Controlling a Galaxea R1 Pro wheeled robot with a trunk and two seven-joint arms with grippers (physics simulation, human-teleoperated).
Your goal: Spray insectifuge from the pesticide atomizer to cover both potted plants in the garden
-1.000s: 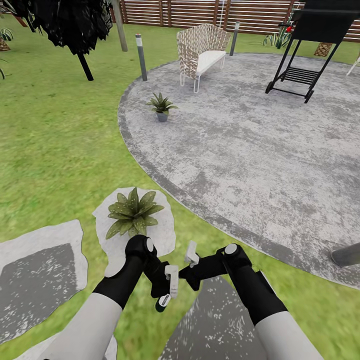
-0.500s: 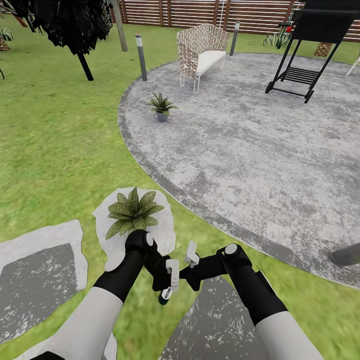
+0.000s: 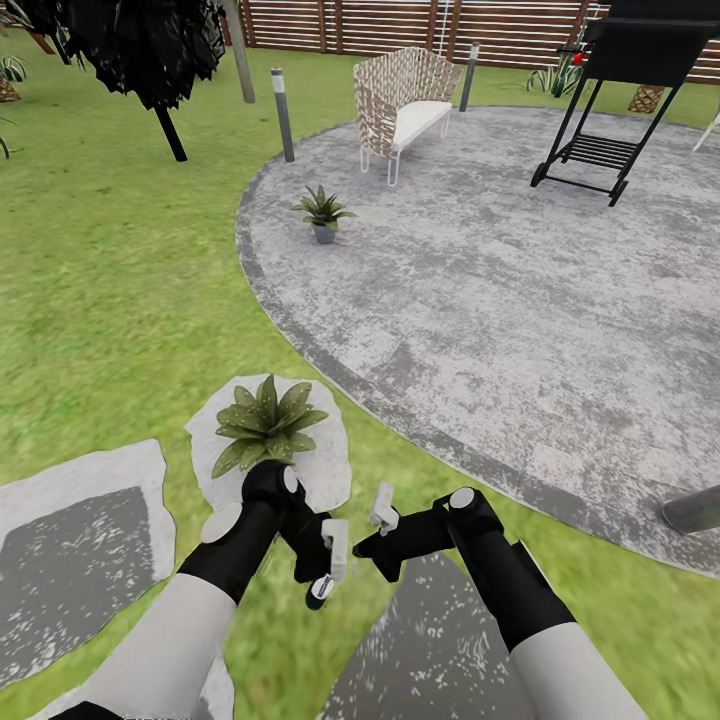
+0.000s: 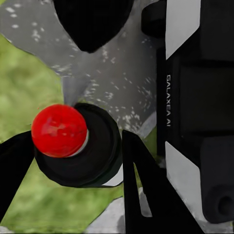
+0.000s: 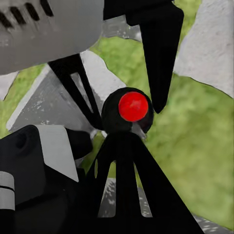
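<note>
My left gripper [image 3: 328,568] is shut on the pesticide atomizer [image 3: 320,590], holding it low over the grass between two stepping stones. In the left wrist view its dark round body [image 4: 97,146] and red spot [image 4: 59,130] sit between the black fingers. My right gripper [image 3: 381,522] stands shut just beside it, apart from the bottle. One potted plant [image 3: 265,425] sits on a pale stepping stone right in front of my left wrist. The other potted plant [image 3: 322,212] stands in its grey pot at the patio's near left edge.
The round grey patio [image 3: 500,300] spreads ahead and right, with a wicker chair [image 3: 400,105] and a black grill [image 3: 620,90] at the back. Bollard lights [image 3: 283,115] and a dark-leaved tree stand on the lawn. Grey stepping stones [image 3: 80,560] lie at my base.
My left arm has shifted a little to the left and toward the near potted plant, carrying the atomizer away from the right gripper. The right arm has stayed put.
</note>
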